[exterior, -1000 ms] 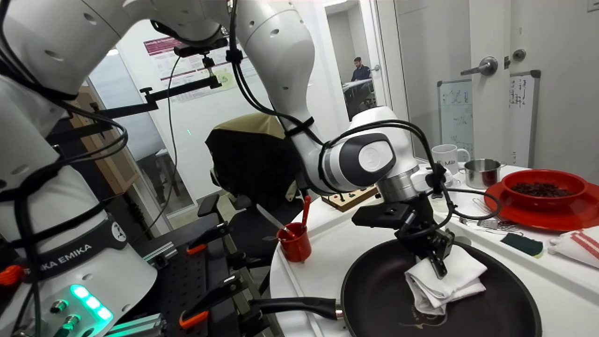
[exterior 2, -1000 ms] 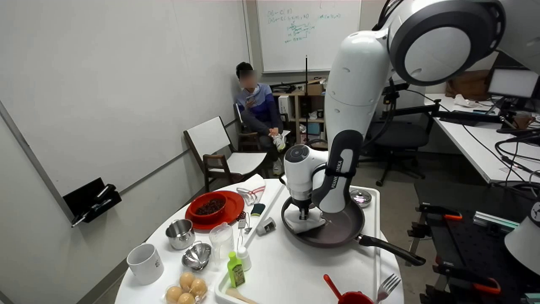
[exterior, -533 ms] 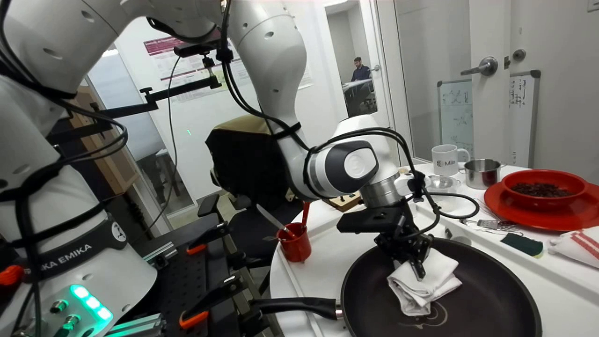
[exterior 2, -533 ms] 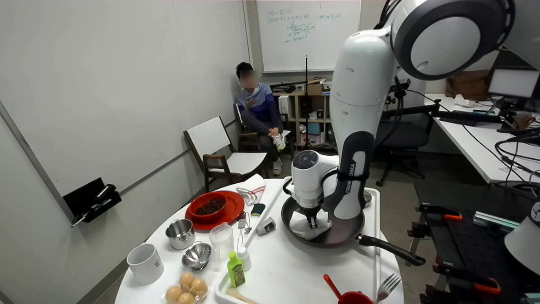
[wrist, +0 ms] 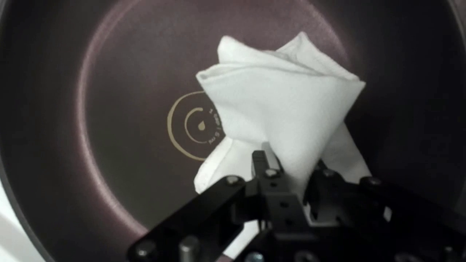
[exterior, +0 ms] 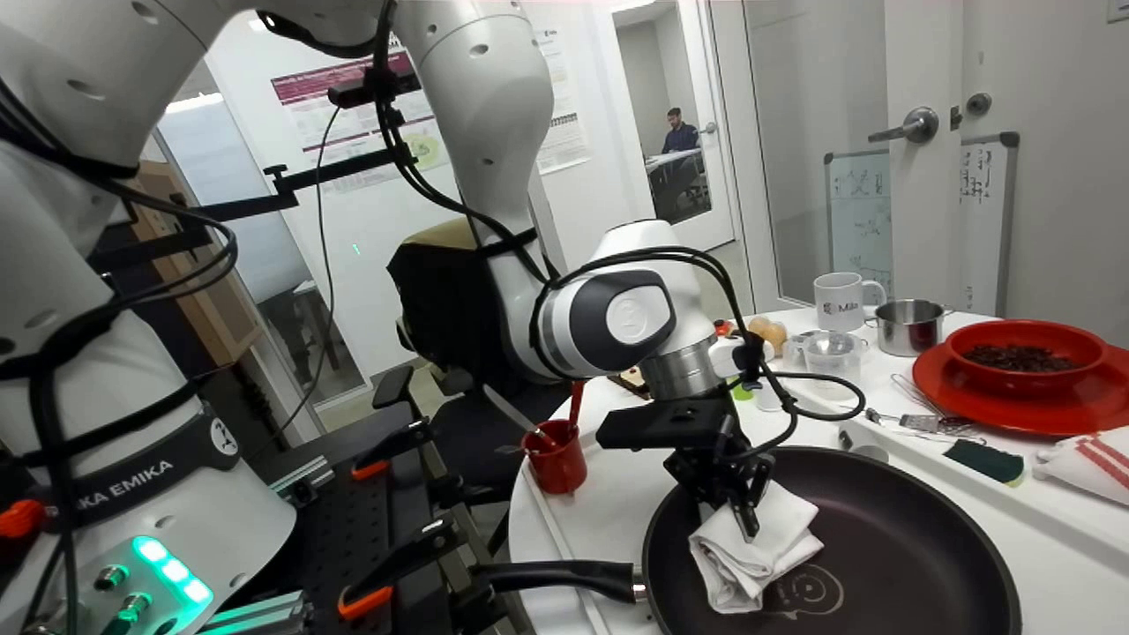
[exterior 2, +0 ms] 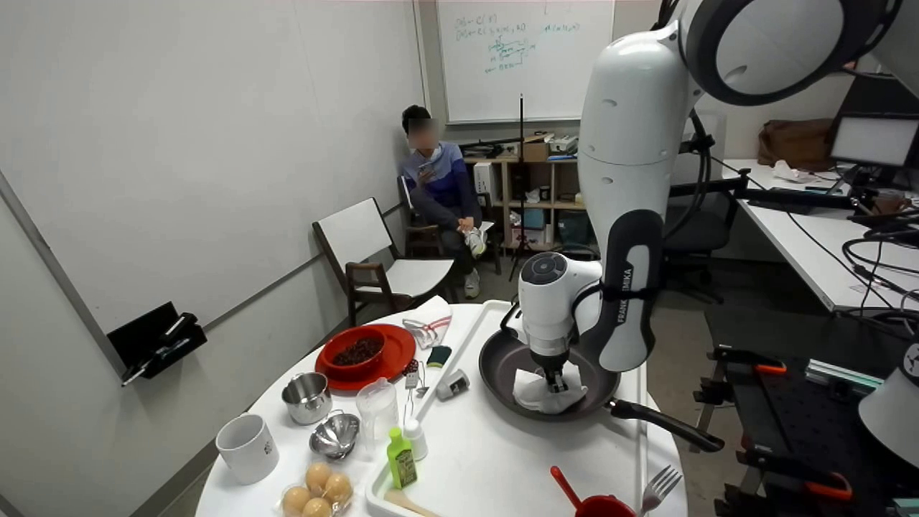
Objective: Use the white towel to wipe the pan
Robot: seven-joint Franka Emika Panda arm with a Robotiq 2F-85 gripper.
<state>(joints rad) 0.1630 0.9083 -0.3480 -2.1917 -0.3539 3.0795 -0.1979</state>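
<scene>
Ext. views bright; wrist dim, pan w/ sheen.

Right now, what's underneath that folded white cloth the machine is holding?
The pan lies under the white towel, which the end effector grips. The towel covers part of a gold mark printed on the pan. Anything else beneath the folds can't be seen.

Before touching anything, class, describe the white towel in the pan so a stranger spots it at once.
On the white tray sits a large dark pan. Inside is the folded white towel, gripped by the jaws. Unlike the red-striped towel outside the tray, it shows no stripes.
</scene>
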